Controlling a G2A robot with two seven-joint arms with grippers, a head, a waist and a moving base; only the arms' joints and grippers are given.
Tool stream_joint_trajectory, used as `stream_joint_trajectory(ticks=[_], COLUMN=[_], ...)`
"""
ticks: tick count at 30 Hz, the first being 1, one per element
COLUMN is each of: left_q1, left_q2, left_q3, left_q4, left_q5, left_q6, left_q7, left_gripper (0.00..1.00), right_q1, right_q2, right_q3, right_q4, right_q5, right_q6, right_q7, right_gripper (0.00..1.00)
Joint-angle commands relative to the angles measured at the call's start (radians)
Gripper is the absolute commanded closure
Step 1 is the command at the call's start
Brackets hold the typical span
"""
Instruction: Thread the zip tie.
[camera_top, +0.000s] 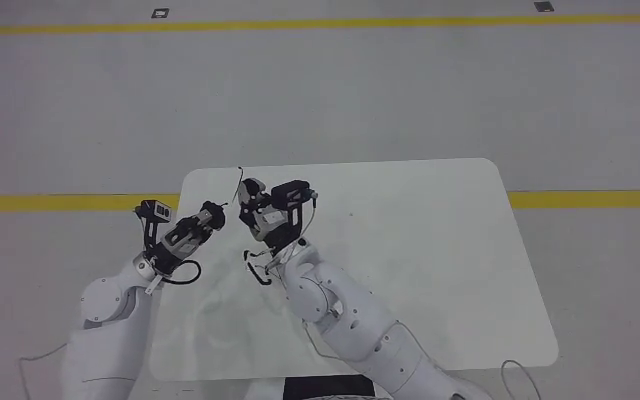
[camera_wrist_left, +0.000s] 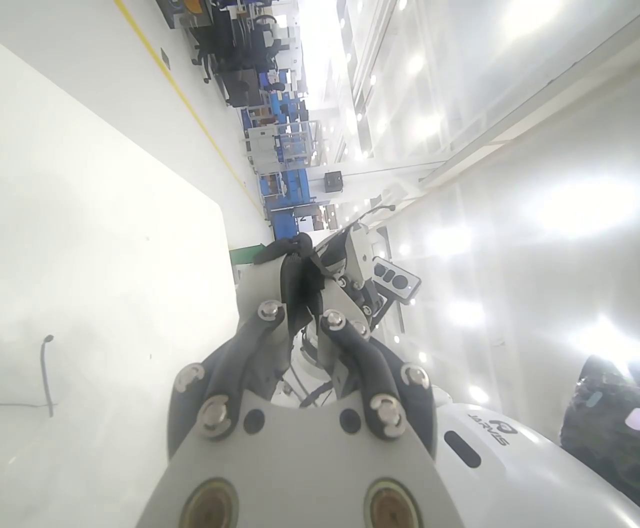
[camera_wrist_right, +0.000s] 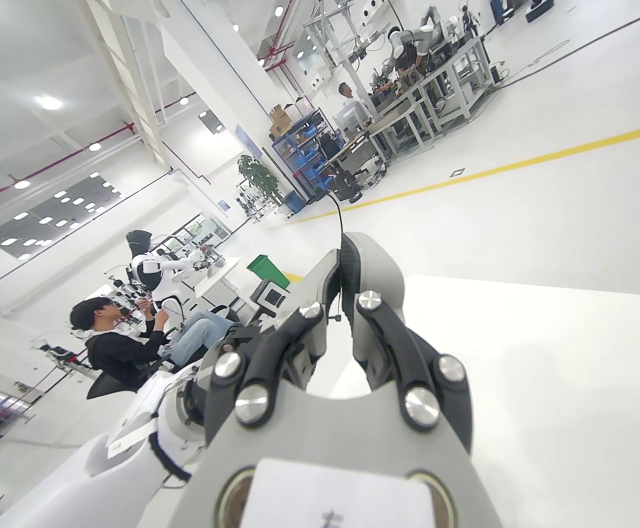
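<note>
Right claw (camera_wrist_right: 345, 265): pinching tie (camera_wrist_right: 339, 215), free end upright.
Left claw (camera_wrist_left: 292, 260): pressed together; contents unclear.
Risk: thin tie may flex or slip in the pinch, so the threading misses.

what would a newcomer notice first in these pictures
The thin black zip tie stands out first, sticking out of the right end effector, which is shut on it above the white table. Next comes the left end effector, close by and pointed toward it near the table's edge.
</note>
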Motion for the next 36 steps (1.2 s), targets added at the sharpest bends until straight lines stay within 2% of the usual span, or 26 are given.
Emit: stream_joint_trajectory(ticks=[1,10,20,29,36], left_q1=[0.000,0.000,0.000,0.000,0.000], left_q2=[0.000,0.000,0.000,0.000,0.000], left_q3=[0.000,0.000,0.000,0.000,0.000], left_q4=[0.000,0.000,0.000,0.000,0.000], left_q5=[0.000,0.000,0.000,0.000,0.000], left_q6=[0.000,0.000,0.000,0.000,0.000], left_q7=[0.000,0.000,0.000,0.000,0.000], left_gripper=[1.00,1.00,1.00,1.00,1.00], right_q1=[0.006,0.040,0.060,0.049,0.035], right_q2=[-0.003,-0.017,-0.030,-0.032,-0.030], right_q3=[0.000,0.003,-0.002,0.010,0.019], right_q4=[0.014,0.073,0.114,0.111,0.094], right_q5=[0.013,0.063,0.073,0.067,0.059], right_q6=[-0.010,-0.061,-0.067,-0.072,-0.098], right_q7=[-0.004,-0.008,-0.011,-0.015,-0.016], right_gripper=[1.00,1.00,1.00,1.00,1.00])
